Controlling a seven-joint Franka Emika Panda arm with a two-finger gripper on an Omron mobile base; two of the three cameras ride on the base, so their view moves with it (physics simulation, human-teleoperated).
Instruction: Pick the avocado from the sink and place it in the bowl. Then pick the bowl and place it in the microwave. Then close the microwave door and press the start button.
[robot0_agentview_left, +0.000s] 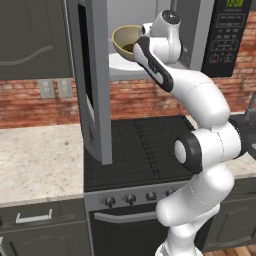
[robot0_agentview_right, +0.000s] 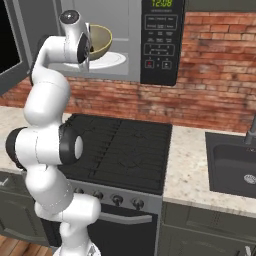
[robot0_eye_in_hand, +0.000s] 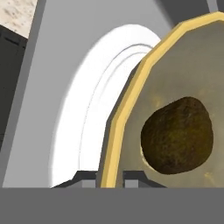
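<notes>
I'm watching my gripper (robot0_eye_in_hand: 103, 177) pinching the bowl (robot0_eye_in_hand: 183, 74) rim, fingers narrow; avocado (robot0_eye_in_hand: 177, 135) sitting inside, bowl tilting over the white plate (robot0_eye_in_hand: 87, 113) in the microwave (robot0_agentview_right: 125, 37)

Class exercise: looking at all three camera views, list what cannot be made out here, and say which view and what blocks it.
- Bowl base touching the plate? Left base view: unclear.
- Keypad labels, right base view: too small.
- Sink, right base view: cropped at the right edge.
</notes>
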